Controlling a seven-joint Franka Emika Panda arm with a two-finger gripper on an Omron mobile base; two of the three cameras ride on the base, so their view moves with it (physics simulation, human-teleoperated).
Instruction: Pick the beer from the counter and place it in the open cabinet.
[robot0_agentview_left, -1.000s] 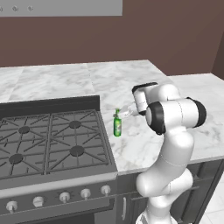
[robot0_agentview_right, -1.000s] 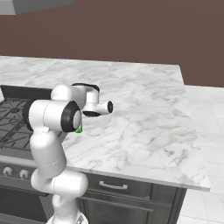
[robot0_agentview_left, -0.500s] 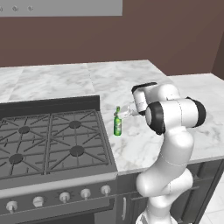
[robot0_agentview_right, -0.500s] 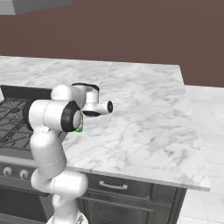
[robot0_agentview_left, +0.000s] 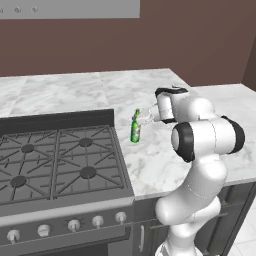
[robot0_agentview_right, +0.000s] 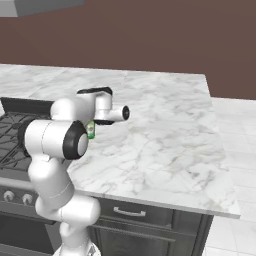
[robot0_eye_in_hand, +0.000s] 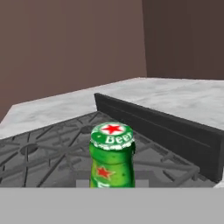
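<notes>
One beer (robot0_agentview_left: 135, 129) is held upright above the tabletop (robot0_agentview_left: 150, 160), long axis vertical, slim neck up, just right of the stove (robot0_agentview_left: 60, 160). It is a small green glass bottle with a pale label band on its body; in the hand view its top (robot0_eye_in_hand: 112, 134) is green with a red star and white lettering, and a second red star sits on the neck below. The end effector (robot0_agentview_left: 142, 120) reaches sideways at neck height and is clamped on the beer's neck. The tabletop is white marble with grey veins and a thick pale edge. The stove is black, with four round burners under a cast grate, a raised black back rail (robot0_eye_in_hand: 166, 127) and a row of silver knobs (robot0_agentview_left: 75, 226) along its front.
</notes>
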